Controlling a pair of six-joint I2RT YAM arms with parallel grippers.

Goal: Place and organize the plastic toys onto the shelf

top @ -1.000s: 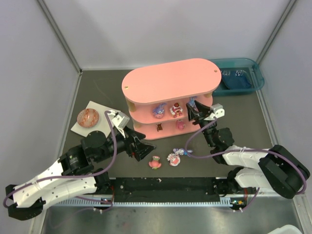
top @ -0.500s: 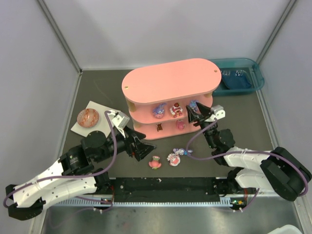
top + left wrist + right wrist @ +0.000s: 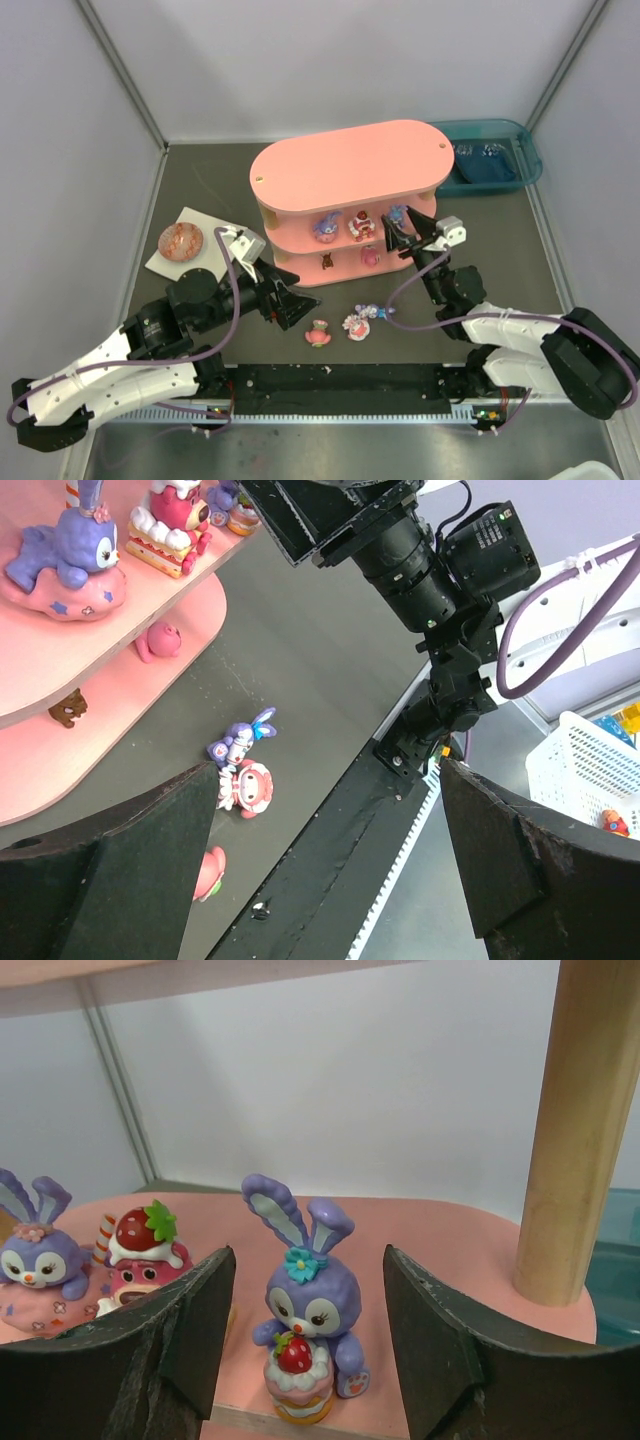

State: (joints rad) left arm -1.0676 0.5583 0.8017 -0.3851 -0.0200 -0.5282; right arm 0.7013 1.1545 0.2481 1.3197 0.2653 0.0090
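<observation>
The pink oval shelf (image 3: 345, 165) stands mid-table. Its middle tier holds three plastic toys: a purple bunny on a pink cloud (image 3: 325, 228), a red strawberry figure (image 3: 361, 226) and a purple bunny with a cake (image 3: 305, 1310). My right gripper (image 3: 305, 1295) is open at that tier's right end, with a jaw on each side of the cake bunny and a gap on both sides. Two small toys (image 3: 370, 256) sit on the lower tier. A pink-red toy (image 3: 319, 334), a pink-white doll (image 3: 248, 785) and a small purple bunny (image 3: 238, 742) lie on the table. My left gripper (image 3: 293, 303) hangs open and empty just left of them.
A teal bin (image 3: 490, 155) stands behind the shelf at the back right. A speckled ball (image 3: 181, 240) rests on a white plate (image 3: 170, 262) at the left. A pale peg post (image 3: 585, 1130) stands right of my right gripper. Grey walls enclose the table.
My right gripper's jaws have spread apart and drawn back a little from the cake bunny, which stays standing on the middle tier. The left arm has not moved.
</observation>
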